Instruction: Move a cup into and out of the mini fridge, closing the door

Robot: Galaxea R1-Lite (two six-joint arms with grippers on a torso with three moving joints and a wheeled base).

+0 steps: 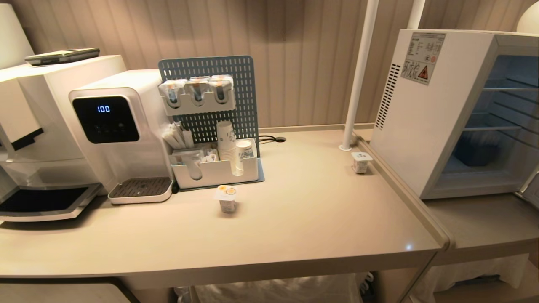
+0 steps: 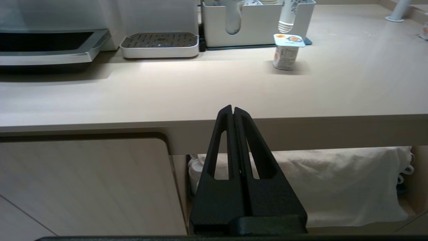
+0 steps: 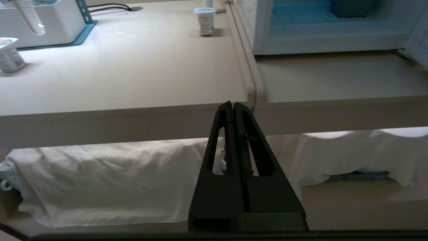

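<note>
Cup with the orange-printed lid was seen upright on the beige bench, in front of the white organiser. A second tub was placed near the bench's right edge, beside the fridge. The fridge stood open, its door cut off at the frame edge; a dark item inside could not be identified. Left tool and right tool were held closed and empty below the bench edge. White cloth was draped underneath.
</note>
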